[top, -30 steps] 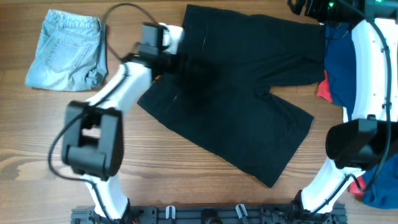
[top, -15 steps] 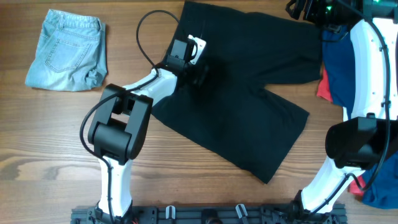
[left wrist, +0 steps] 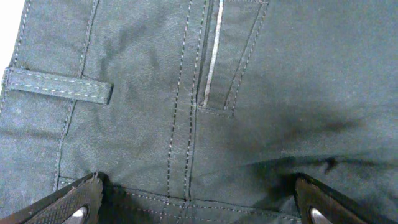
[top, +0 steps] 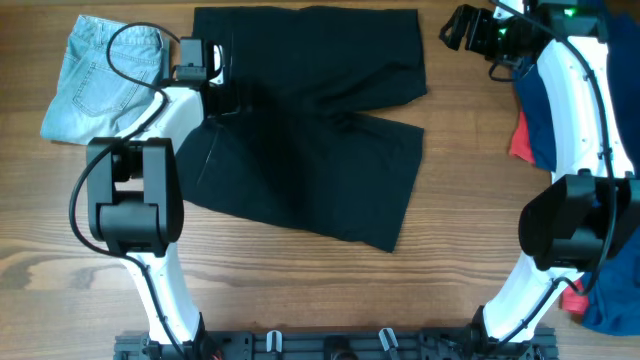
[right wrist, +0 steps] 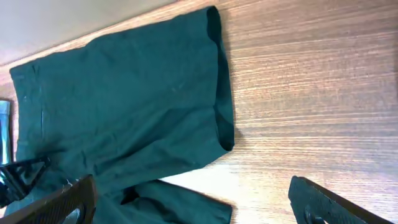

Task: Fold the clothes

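Robotics lab bench, by the look: wood-grain table, white-and-black left arm and right arm (bases on a black rail at the near edge), spare garments heaped alongside.

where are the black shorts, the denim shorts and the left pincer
black shorts (top: 310,140), overhead view, middle of the cloth
denim shorts (top: 98,85), overhead view, back pocket
left pincer (left wrist: 199,205), left wrist view, midway between its fingertips

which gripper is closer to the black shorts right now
Left. The left gripper sits over the black shorts at the waistband end. The right gripper is apart from them, beyond a leg hem, above the table.
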